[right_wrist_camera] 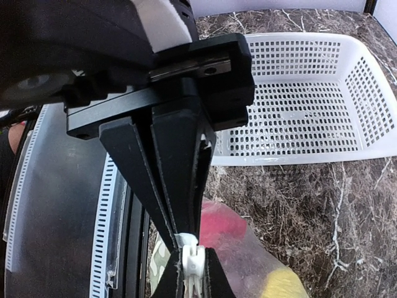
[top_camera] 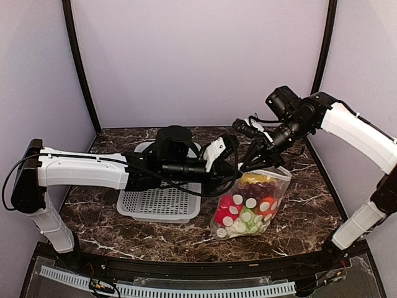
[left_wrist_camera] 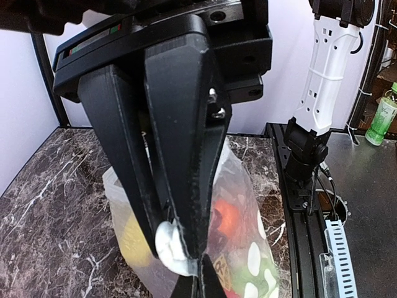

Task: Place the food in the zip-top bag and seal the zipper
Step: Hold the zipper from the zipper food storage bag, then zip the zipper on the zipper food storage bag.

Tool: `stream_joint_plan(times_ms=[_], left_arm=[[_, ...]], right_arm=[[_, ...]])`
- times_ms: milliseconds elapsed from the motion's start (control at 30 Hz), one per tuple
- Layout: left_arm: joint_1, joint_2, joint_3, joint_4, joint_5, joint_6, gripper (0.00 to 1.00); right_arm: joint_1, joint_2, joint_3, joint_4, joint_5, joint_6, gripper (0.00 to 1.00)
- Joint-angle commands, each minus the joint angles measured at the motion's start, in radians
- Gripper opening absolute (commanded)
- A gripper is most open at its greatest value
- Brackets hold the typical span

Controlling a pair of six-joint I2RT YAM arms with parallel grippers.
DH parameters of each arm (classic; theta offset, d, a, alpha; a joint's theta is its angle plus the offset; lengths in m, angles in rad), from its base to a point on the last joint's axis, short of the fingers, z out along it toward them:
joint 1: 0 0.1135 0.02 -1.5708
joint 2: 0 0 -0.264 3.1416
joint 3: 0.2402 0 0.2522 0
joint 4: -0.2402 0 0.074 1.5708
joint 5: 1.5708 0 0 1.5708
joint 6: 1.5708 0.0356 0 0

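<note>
The clear zip-top bag (top_camera: pixel 251 208) with white dots stands on the table right of the basket. It holds the food: red pepper (top_camera: pixel 231 205), dark grapes (top_camera: pixel 263 188), a yellow piece (top_camera: pixel 253 178) and white and green pieces at the bottom. My left gripper (top_camera: pixel 232 172) is shut on the bag's top left corner; in the left wrist view its tips (left_wrist_camera: pixel 193 266) pinch the plastic of the bag (left_wrist_camera: pixel 245 205). My right gripper (top_camera: pixel 245 166) meets it at the same edge and is shut on the zipper's white slider (right_wrist_camera: pixel 196 261), above the bag (right_wrist_camera: pixel 248 254).
The grey perforated basket (top_camera: pixel 162 202) sits left of the bag under my left arm and holds no food; it also shows in the right wrist view (right_wrist_camera: pixel 310 93). Tent walls ring the marble table (top_camera: pixel 304 211). The right arm's base stands at the table's right edge (left_wrist_camera: pixel 304 155).
</note>
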Motion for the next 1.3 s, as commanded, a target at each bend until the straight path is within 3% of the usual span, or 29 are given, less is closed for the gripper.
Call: stream_joint_plan(times_ms=[0,100,133,200,300,333,433,533,1000,1267], left_arm=[[-0.005,-0.058,-0.018,0.011,-0.031,0.011,0.01],[-0.005,-0.049,-0.017,0.024,-0.049,-0.016,0.06],[-0.005,-0.041,-0.015,0.027,-0.055,-0.022,0.18],[-0.005,-0.030,-0.008,0.033,-0.060,-0.037,0.28],[-0.005,-0.014,0.012,0.033,-0.054,-0.049,0.33],[-0.005,-0.006,0.017,0.031,-0.048,-0.048,0.30],[-0.005,0.010,0.037,0.014,-0.038,-0.045,0.10],[-0.005,0.013,0.033,0.016,-0.039,-0.047,0.02],[0.002,-0.090,-0.103,0.130,-0.193,-0.054,0.01],[0.040,-0.173,-0.194,0.171,-0.177,-0.077,0.01]], right_arm=[[0.009,-0.014,0.023,0.015,0.007,0.011,0.02],[0.016,-0.024,0.022,0.032,0.015,0.023,0.00],[0.021,-0.027,0.021,0.037,0.024,0.026,0.00],[0.036,-0.030,0.019,0.040,0.052,0.025,0.00],[0.060,-0.032,0.012,0.040,0.094,0.022,0.00],[0.066,-0.032,0.011,0.040,0.101,0.022,0.00],[0.071,-0.038,0.008,0.042,0.103,0.023,0.00],[0.072,-0.047,0.007,0.044,0.113,0.025,0.00],[0.043,-0.023,-0.020,0.045,0.249,0.067,0.00],[-0.052,-0.033,-0.043,0.021,0.286,0.024,0.00]])
